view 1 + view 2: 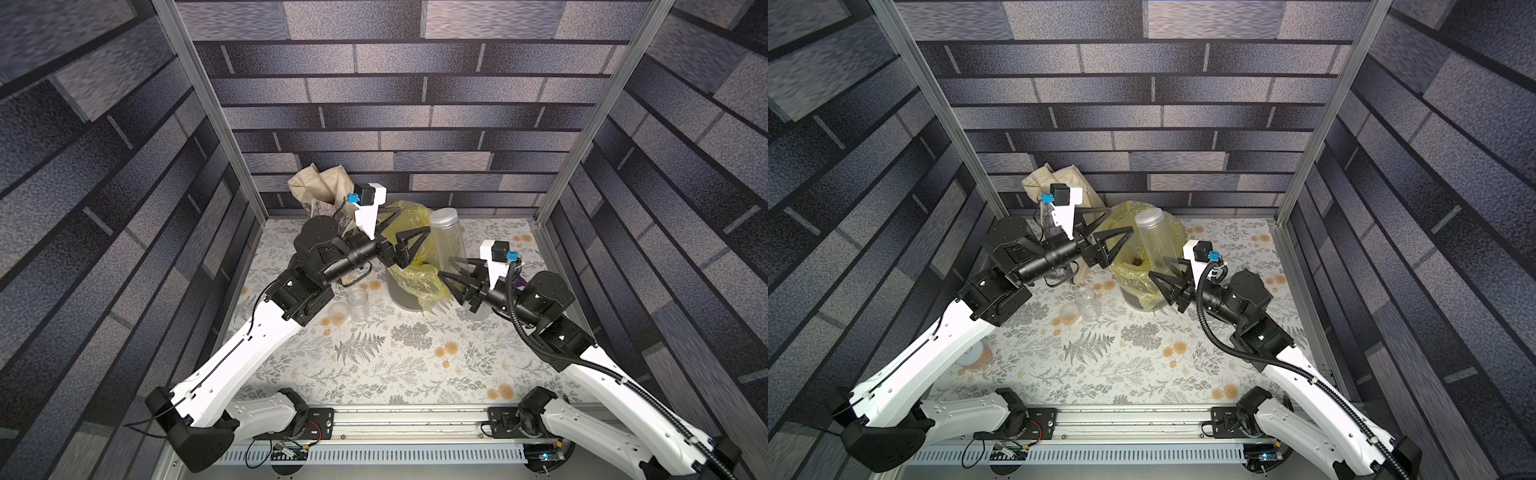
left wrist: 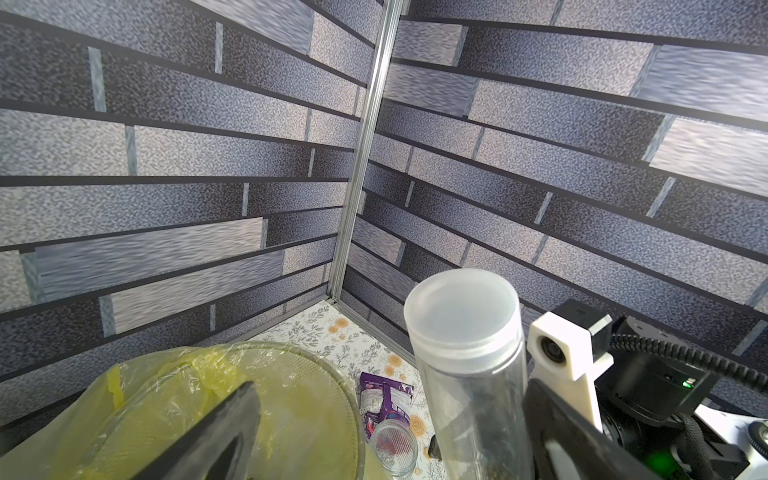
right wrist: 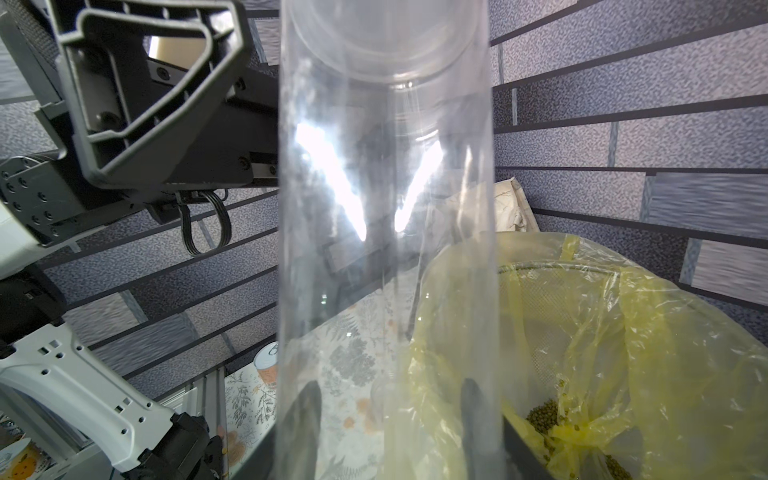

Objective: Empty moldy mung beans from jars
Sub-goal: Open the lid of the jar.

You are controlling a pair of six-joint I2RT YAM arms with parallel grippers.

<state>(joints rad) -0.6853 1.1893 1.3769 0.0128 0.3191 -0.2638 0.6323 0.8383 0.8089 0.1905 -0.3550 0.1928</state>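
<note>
- Slippage is the worry in both top views: the right pincer (image 1: 446, 266) is clamped low on the slim jar (image 1: 448, 237). The jar stands upright just beside the bucket (image 1: 405, 301) with its lid (image 1: 444, 216) on. The left pincer (image 1: 415, 218) is spread wide and empty near the lid, and a twist there could spin the smooth body in that low grip.
- Left wrist view: the fingers (image 2: 232, 428) sit either side of the lid (image 2: 461, 311). Closing off-centre could lever the jar over or snag the yellow bag (image 2: 145, 386).
- Right wrist view: mung beans (image 3: 544, 415) already lie in the bag. The jar (image 3: 386, 208) looks to be at the rim, not over it, so tipping from here could scatter grains on the tabletop (image 3: 245, 399).
</note>
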